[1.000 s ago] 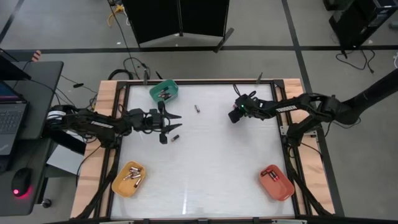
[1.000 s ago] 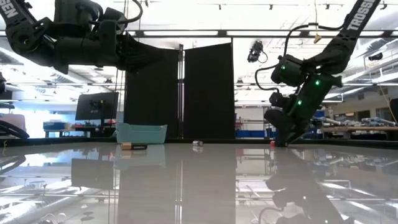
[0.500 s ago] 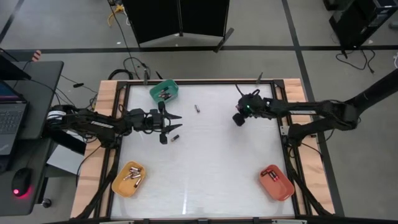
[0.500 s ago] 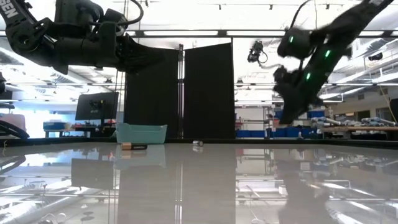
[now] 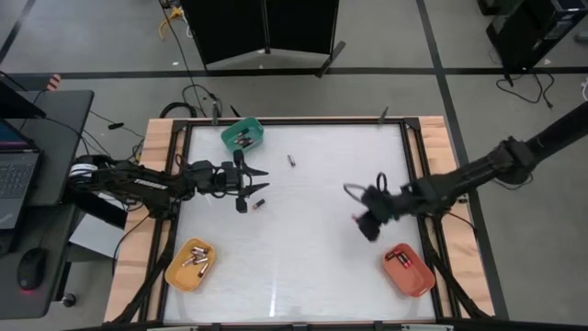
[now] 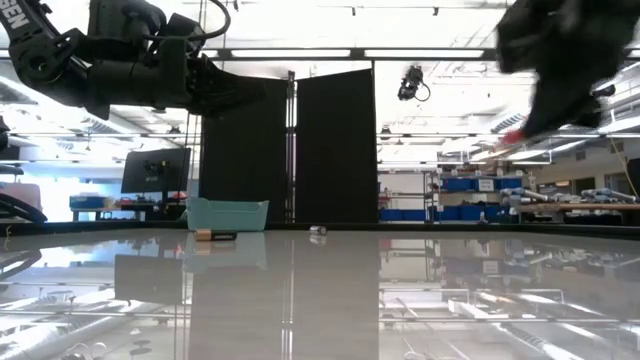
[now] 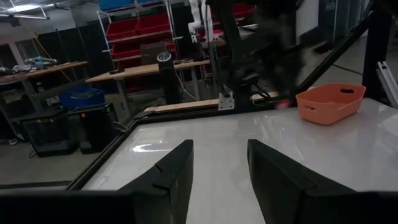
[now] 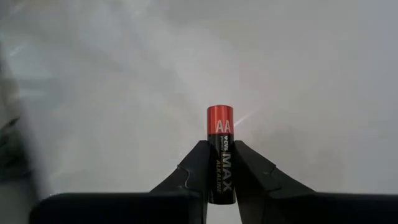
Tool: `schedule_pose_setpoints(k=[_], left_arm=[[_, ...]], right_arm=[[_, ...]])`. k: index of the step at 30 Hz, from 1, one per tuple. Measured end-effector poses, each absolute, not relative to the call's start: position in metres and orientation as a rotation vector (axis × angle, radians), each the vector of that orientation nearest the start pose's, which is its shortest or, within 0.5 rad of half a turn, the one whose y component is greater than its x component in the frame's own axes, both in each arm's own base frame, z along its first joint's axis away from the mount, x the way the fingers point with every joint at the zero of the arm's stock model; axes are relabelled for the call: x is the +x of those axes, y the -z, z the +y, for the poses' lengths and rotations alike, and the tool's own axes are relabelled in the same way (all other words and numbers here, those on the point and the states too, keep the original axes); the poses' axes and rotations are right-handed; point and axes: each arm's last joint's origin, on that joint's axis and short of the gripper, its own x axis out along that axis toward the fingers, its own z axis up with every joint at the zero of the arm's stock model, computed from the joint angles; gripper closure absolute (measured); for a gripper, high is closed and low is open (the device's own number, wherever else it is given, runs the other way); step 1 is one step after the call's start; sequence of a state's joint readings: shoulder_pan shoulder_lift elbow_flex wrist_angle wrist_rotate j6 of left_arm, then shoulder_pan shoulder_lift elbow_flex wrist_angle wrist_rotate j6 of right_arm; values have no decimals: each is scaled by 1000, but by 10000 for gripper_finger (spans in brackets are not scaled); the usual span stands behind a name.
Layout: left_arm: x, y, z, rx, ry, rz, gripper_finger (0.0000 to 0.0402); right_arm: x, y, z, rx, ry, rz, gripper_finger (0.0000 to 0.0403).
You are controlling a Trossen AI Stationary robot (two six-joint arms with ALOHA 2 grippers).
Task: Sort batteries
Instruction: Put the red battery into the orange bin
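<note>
Between the two dark fingers of your right tool [image 8: 217,168] stands a battery [image 8: 219,149], clenched by its black body with the red end poking out past the fingertips. You can read "AA" in white on the red band and "MAX" in pale letters down the black part; the smaller print beside it is too fine to make out. The cell is a smooth, glossy cylinder. From above, this right tool [image 5: 369,221] hangs over the pale, shiny surface [image 5: 303,267], near the orange-red plastic bin [image 5: 409,269], which holds a few more cells.

Your left tool [image 5: 253,184] waits across the surface with its fingers spread and nothing in them. A loose cell [image 5: 259,203] lies just beside it, and another [image 5: 291,162] sits farther off. Close behind the left tool is a green bin [image 5: 243,136] with cells inside, and a yellow bin [image 5: 190,265] holds several more. "TROSSEN" is partly readable on the arm in the low view.
</note>
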State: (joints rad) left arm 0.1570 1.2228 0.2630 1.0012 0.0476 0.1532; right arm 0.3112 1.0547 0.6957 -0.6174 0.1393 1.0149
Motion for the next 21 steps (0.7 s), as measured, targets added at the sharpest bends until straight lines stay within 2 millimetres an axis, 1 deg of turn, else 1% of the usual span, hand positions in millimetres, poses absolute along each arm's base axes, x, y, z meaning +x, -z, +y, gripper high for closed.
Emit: schedule_pose_setpoints(k=[4,6,8,11,14,21], left_arm=[[214,-189,33,157,-118,-32,243],[214,-189,33,157,-119,-32,243],[214,-189,33,159,-119,-32,243],[214,-189,33,160,-121,-32,243],[214,-190,33,160,-124,-34,243],[214,-190,33,160,-126,-36,243]], right_arm=[[175,-240,96,824,199,974,345],[166,-244,112,869,183,1019,345],[156,-242,126,920,214,1077,345],[141,-233,142,976,321,1171,345],[129,-222,155,996,429,1248,345],[115,-199,179,987,593,1320,345]])
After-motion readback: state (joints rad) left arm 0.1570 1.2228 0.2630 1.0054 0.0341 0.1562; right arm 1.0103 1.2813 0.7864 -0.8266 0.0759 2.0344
